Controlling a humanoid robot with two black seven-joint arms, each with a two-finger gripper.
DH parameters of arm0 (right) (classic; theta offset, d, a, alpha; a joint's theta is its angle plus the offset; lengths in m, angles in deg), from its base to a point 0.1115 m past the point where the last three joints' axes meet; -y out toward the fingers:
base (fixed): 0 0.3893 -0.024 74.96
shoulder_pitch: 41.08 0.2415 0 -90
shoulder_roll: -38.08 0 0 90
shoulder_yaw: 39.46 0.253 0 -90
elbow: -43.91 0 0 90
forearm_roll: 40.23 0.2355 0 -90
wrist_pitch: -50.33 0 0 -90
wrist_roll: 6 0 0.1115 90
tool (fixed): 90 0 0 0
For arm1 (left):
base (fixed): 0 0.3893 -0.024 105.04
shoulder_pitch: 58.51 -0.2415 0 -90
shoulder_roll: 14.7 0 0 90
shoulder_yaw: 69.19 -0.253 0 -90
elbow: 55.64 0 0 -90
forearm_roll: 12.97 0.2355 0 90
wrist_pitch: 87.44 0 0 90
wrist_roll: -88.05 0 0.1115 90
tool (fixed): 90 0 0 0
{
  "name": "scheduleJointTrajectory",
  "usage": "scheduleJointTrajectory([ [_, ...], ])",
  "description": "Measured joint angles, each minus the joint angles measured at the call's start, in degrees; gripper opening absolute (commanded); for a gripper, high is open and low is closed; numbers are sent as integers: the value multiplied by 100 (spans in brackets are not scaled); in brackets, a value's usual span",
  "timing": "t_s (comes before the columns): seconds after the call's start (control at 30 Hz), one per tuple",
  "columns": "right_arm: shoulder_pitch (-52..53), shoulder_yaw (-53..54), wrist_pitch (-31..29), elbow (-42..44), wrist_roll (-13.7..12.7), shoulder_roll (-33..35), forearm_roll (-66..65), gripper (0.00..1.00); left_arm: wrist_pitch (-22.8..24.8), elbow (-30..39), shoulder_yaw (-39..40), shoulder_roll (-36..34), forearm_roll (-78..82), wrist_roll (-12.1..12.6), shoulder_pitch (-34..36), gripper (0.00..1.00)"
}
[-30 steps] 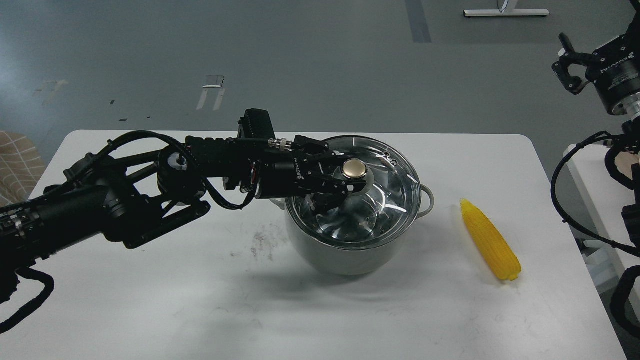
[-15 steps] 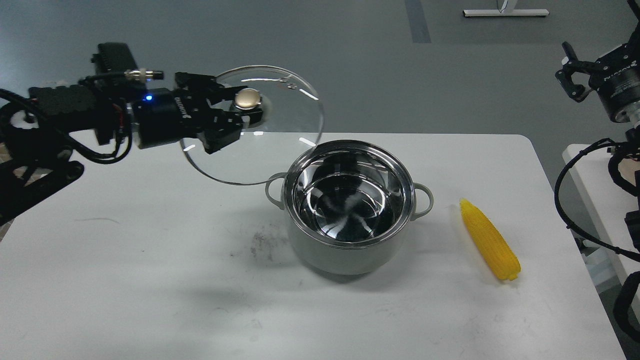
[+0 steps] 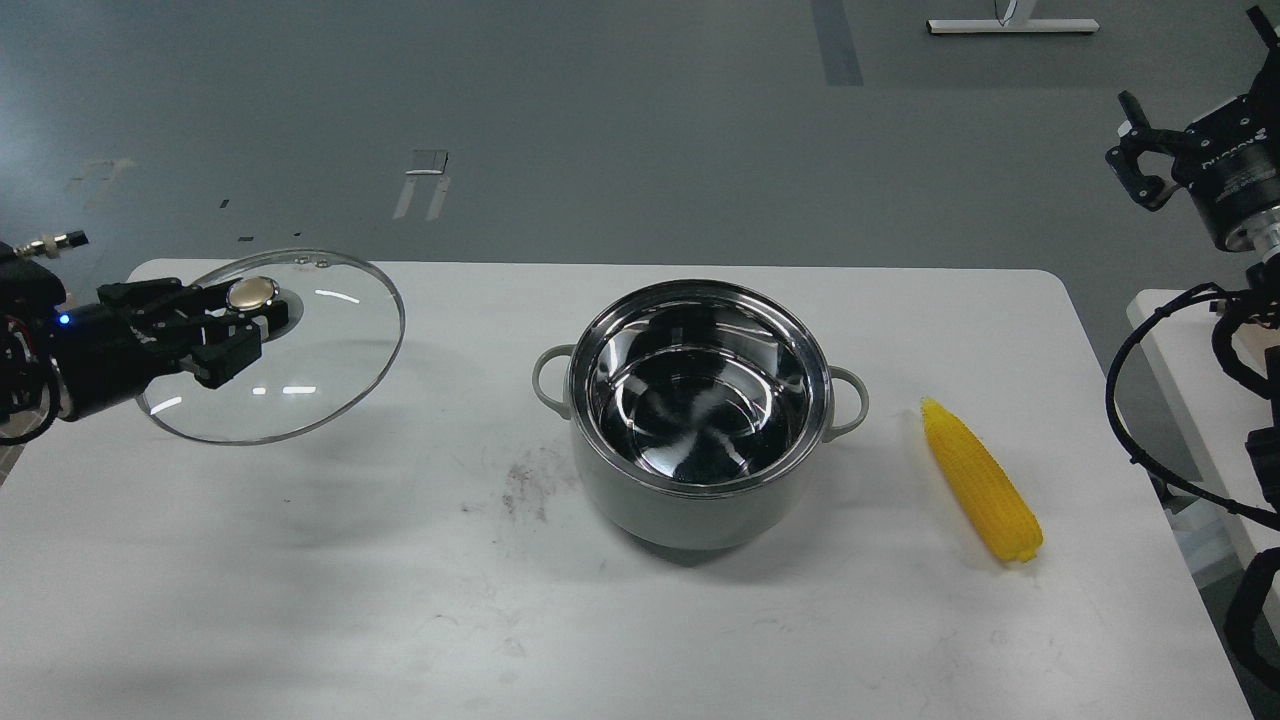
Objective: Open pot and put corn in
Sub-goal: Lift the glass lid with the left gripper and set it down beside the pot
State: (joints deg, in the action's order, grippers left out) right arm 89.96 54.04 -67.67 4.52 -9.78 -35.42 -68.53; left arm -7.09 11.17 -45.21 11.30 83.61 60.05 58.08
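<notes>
1. In the lower half of the frame the white table (image 3: 300, 600) is showing some grey smudges near its middle; the corn and much of the pot are there too.

2. At the right of the frame the corn (image 3: 981, 480) is lying flat on the table, with its thin end pointing to the far side. It is near the pot but apart from it, and no gripper is touching it. So the second part of the task is not yet begun.

3. In the middle of the frame the pot (image 3: 700, 415) is standing upright and uncovered. Its shiny inside is looking empty. The opening part is done, as I judge.

4. At the left of the frame the left gripper (image 3: 235, 325) is gripping the gold knob (image 3: 252, 293) of the glass lid (image 3: 290, 370), its fingers closed around it. The lid is hanging tilted over the left end of the table, well apart from the pot, and is not yet put down.

5. In the upper right corner the right gripper (image 3: 1140, 150) is waiting high, beyond the table edge, holding nothing. Its fingers are seeming spread, so I am judging it open.

6. What is left: to put the lid down, to take the corn, and to place it in the pot.
</notes>
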Motion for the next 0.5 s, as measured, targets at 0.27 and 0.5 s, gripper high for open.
scheduleJointTrajectory([
  [0.27,-8,-7,0,-16,-4,0,0,100,-300,-1019,-55,717,24,2,-373,32],
  [0.5,-8,-7,0,-64,-9,-7,0,100,-316,-1078,-358,774,21,2,-399,38],
])
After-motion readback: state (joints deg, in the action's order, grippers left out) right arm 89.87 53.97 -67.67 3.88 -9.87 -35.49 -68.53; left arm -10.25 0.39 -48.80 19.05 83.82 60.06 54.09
